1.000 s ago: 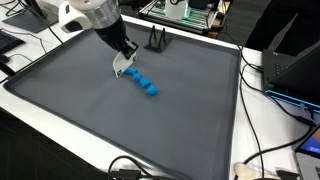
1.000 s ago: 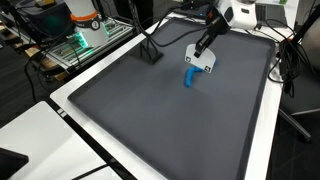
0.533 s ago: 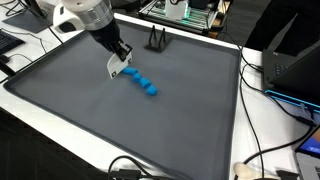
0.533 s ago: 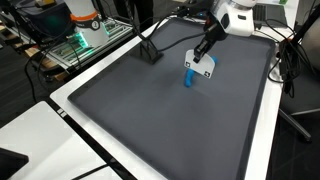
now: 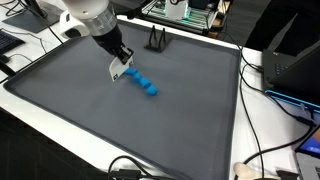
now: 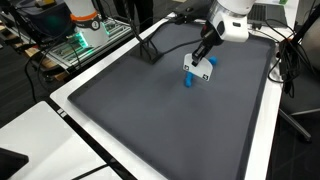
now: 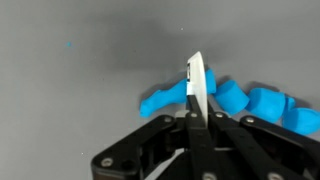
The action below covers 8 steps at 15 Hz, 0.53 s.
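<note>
Grey mat (image 5: 80,125), white tile (image 5: 117,70) pointing steeply down

A white table (image 5: 246,105), seen in both exterior views (image 6: 85,135), is covered almost edge to edge by a large dark grey mat (image 5: 120,130), leaving only a narrow white rim around it. In an exterior view the mat (image 6: 170,120) looks flat and smooth. A short row of bright blue blocks (image 5: 142,82) lies directly on the mat, in its far half and a little left of the middle. The wrist view shows the blocks (image 7: 265,103) joined side by side. A small black stand (image 5: 157,40) sits upright near the mat's far edge. Black cables (image 5: 125,166) lie on the near rim.
</note>
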Motion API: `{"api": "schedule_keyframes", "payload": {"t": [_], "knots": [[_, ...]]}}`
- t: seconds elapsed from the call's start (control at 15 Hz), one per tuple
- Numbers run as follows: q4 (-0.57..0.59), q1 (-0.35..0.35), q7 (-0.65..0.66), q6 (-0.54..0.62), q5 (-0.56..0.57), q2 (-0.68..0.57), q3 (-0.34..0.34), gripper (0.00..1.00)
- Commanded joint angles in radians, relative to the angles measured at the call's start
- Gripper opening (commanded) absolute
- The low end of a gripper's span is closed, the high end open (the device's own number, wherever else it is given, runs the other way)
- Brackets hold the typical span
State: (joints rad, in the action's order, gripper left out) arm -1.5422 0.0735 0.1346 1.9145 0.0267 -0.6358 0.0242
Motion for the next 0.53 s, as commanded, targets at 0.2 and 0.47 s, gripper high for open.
{"api": "schedule_keyframes", "payload": {"t": [0.2,0.47], "knots": [[-0.050,-0.006,-0.021,0.050,0.019,0.001,-0.003,0.01],[-0.056,-0.008,-0.041,0.032,0.019,-0.010,-0.007,0.01]]}}
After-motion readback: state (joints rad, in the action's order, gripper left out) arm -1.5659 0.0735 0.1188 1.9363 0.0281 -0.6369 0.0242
